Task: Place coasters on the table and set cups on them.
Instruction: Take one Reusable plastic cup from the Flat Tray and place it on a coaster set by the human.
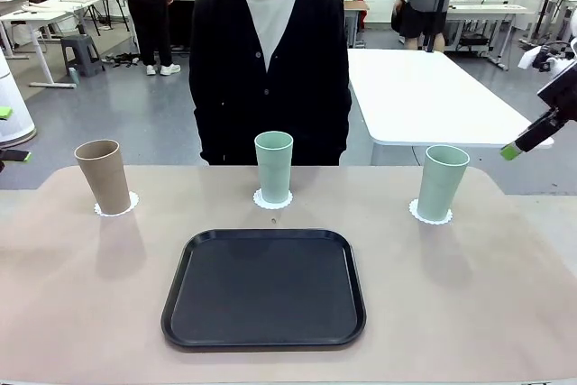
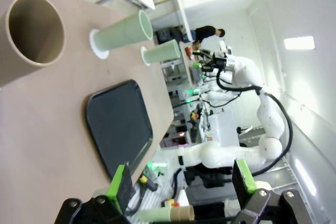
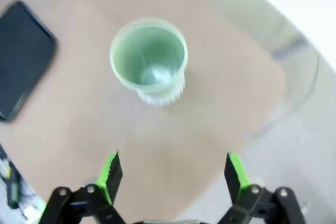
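The black tray (image 1: 263, 288) lies nearest the camera on the table (image 1: 72, 295), and nothing rests on it. Beyond it, 3 cups stand upright in a row, each on its own coaster: the tan-brown cup (image 1: 102, 176) at the left on a white doily (image 1: 117, 206), the middle mint cup (image 1: 273, 166) on a second coaster (image 1: 272, 200) in front of the person (image 1: 269, 60), and the right mint cup (image 1: 441, 181) on a third coaster (image 1: 429, 215).

The right gripper (image 3: 170, 171) hovers off to the right of that right cup (image 3: 149, 59), well apart from it, jaws spread wide and holding nothing; its green pad tip shows at the right edge of the front view. The left gripper (image 2: 181, 182) is also spread wide and empty, off the table's near-left side, looking across at the tan-brown cup (image 2: 29, 35) and the tray (image 2: 119, 124).

Judging by this layout, all 3 coasters are placed and all 3 cups are set, so the task looks complete; at most the arms need to pull back.
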Robot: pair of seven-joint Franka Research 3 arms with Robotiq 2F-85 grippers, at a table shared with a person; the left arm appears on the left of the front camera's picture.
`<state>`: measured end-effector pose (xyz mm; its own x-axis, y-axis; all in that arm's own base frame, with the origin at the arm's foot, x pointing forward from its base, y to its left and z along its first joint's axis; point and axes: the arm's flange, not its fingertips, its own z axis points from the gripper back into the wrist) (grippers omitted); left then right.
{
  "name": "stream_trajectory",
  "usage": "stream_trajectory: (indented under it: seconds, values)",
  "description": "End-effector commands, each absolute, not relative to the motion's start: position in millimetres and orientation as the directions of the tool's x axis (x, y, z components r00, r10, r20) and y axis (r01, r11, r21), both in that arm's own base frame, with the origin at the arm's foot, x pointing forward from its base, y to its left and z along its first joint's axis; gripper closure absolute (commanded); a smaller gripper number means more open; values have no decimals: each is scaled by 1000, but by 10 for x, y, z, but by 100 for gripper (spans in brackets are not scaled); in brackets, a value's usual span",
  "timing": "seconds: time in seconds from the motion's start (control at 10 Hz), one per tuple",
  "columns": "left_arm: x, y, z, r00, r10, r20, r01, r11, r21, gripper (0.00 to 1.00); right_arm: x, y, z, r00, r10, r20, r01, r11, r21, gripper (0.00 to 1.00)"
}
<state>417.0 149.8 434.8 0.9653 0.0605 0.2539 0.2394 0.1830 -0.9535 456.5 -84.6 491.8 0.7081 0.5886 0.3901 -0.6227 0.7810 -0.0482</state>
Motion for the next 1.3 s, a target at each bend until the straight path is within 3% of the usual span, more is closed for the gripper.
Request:
stream_trajectory:
  seconds: [0.0, 0.3, 0.4, 1.2]
  values:
    - [4159, 1509, 4362, 964, 65, 259, 244, 182, -953, 0, 4414, -425, 5268, 864, 469, 182, -478, 878, 10, 0]
    - [4159, 1509, 4362, 964, 65, 259, 244, 182, -953, 0, 4236, -371, 5589, 854, 491, 176, -508, 859, 70, 0]
    - [4159, 1509, 4362, 964, 65, 259, 244, 182, -953, 0, 4239, -399, 5312, 865, 477, 153, -477, 878, -36, 0]
    - [4159, 1509, 4362, 964, 65, 259, 244, 182, -953, 0, 4239, -399, 5312, 865, 477, 153, -477, 878, -36, 0]
